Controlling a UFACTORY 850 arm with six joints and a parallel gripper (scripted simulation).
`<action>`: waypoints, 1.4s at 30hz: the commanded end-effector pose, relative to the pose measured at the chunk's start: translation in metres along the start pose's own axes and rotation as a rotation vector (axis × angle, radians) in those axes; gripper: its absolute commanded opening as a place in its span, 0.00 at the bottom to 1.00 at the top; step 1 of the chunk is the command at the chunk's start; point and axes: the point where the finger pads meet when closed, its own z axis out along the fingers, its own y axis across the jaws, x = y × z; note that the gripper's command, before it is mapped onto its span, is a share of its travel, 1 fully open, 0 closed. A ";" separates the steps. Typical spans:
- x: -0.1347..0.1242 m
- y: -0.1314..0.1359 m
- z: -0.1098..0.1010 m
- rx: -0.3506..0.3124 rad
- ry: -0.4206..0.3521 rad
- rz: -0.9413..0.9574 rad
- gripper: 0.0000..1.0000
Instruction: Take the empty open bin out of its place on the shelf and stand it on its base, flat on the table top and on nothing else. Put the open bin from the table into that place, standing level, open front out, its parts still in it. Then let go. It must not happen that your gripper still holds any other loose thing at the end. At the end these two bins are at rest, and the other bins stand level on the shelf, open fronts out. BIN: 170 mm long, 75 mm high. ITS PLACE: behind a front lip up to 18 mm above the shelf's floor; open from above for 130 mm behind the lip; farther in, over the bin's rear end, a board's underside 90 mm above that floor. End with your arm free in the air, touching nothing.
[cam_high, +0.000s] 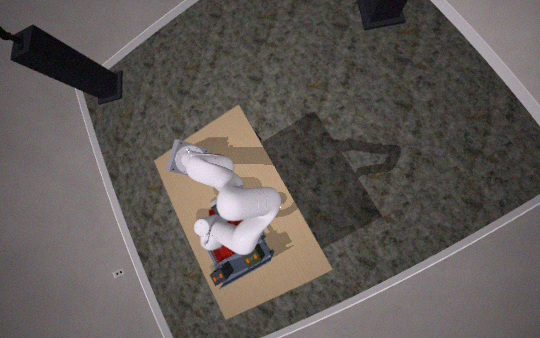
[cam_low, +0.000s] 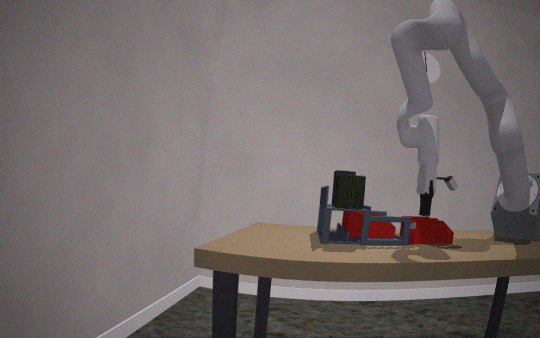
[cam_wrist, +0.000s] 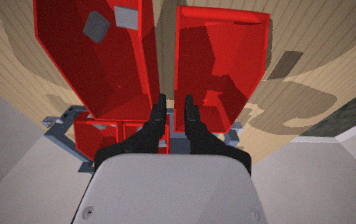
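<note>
In the wrist view two red open bins lie side by side on the wooden table (cam_wrist: 300, 45). The left bin (cam_wrist: 100, 60) holds grey parts (cam_wrist: 96, 26). The right bin (cam_wrist: 220, 60) is empty. My gripper (cam_wrist: 175, 103) (cam_low: 425, 210) points down over the narrow gap between them, just above their near ends. Its fingers stand a little apart with nothing between them. The blue-grey shelf (cam_wrist: 56, 131) (cam_low: 327, 220) (cam_high: 242, 267) lies just below the fingers in the wrist view, with more red bins (cam_wrist: 92, 137) (cam_low: 372, 227) in it. In the exterior view a red bin (cam_low: 432, 231) lies on the table beside the shelf.
Two dark green boxes (cam_low: 349, 190) stand on top of the shelf. The robot's base (cam_low: 515, 220) (cam_high: 176, 156) is mounted at the table's end. The arm (cam_high: 240, 210) hides most of the bins from above. Black camera posts (cam_high: 65, 62) stand on the floor.
</note>
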 end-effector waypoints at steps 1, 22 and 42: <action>0.000 0.000 0.000 0.000 -0.001 0.000 0.26; 0.000 0.000 0.004 0.000 -0.001 0.000 0.26; 0.000 0.000 0.028 0.000 -0.001 0.000 0.26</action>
